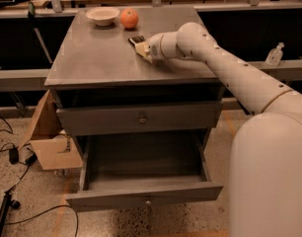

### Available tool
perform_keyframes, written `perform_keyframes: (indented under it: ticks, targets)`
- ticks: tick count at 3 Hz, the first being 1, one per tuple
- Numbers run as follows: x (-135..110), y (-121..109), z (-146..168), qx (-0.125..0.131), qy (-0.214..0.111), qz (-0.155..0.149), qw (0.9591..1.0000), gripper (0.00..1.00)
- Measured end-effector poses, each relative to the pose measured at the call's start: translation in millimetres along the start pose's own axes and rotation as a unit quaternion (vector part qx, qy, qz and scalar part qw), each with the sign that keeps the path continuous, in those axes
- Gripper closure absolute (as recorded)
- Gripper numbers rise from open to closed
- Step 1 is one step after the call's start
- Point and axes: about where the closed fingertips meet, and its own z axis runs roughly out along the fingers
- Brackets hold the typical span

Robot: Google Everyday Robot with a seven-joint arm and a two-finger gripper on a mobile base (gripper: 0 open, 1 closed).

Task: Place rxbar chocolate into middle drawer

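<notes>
The rxbar chocolate (136, 39) is a small black bar lying flat on the grey cabinet top (96, 58), just in front of the orange. My gripper (142, 49) reaches in from the right and sits at the bar's near end, low over the top. The bar's far end shows; its near end is hidden behind the gripper. The middle drawer (143, 197) is pulled wide open below, with its round knob on the front and nothing visible inside. The drawer above it (141, 118) is partly open.
An orange (129, 18) and a white bowl (102, 16) stand at the back of the cabinet top. A cardboard box (55, 147) leans at the cabinet's left, with cables on the floor. My white arm (225, 68) and base (269, 172) fill the right side.
</notes>
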Motion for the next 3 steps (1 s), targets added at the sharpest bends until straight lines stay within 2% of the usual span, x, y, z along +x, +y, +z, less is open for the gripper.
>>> perform_keyframes:
  ticks: [3]
  targets:
    - [-0.9,0.1,-0.5,0.000,0.000,0.000,1.0000,1.00]
